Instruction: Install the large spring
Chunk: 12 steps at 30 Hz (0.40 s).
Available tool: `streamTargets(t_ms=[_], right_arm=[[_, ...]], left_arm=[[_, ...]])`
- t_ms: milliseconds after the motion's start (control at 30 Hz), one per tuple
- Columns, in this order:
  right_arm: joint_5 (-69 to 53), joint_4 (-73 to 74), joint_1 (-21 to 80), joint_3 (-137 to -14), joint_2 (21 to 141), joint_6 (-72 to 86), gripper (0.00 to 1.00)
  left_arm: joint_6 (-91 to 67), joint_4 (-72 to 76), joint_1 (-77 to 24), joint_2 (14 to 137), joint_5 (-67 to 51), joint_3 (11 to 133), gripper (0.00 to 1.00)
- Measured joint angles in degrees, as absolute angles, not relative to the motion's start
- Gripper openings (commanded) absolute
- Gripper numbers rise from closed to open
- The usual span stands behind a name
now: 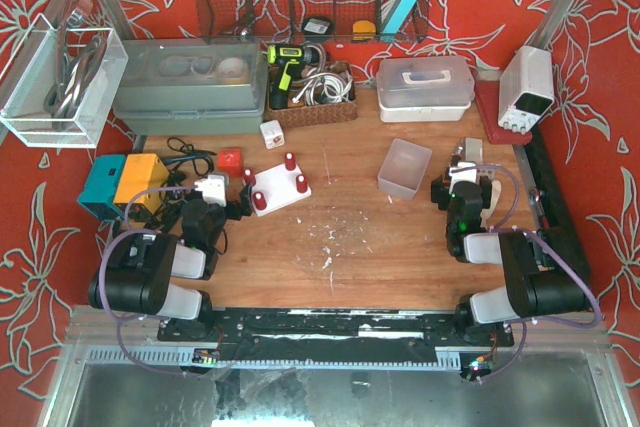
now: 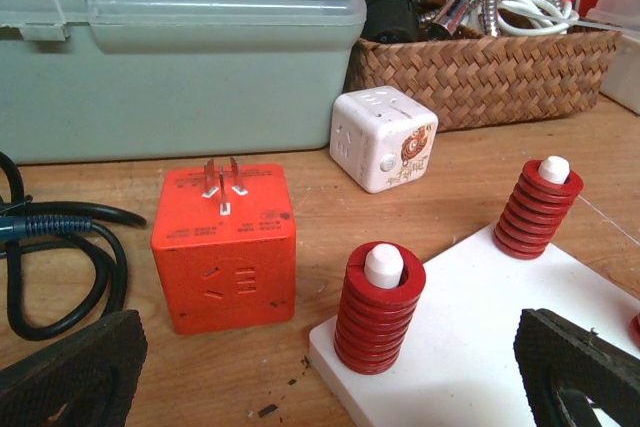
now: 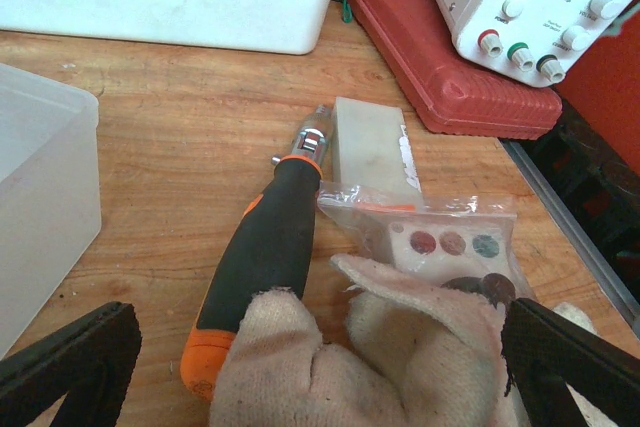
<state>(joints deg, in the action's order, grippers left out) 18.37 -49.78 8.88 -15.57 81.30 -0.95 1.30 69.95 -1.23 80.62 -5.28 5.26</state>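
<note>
Red springs (image 2: 380,309) are seen seated on the white base's (image 1: 278,190) pegs, at nine o'clock from centre. The left gripper (image 2: 330,372) is spread, empty; which spring is large seems unclear.

left gripper (image 2: 330,367) jaws wide apart | right gripper (image 3: 320,367) jaws wide apart

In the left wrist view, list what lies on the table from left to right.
Black cable → orange plug cube → near red spring → white cube → far red spring.
</note>
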Motion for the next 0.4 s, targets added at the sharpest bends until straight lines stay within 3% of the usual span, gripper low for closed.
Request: streamTargets(t_ms=[400], right_arm=[[18.35,-49.78,8.88,-15.57,81.30,-0.95,0.99]], left_arm=[[1.45,69.95,-1.61,80.64,-5.28,5.26,0.99]])
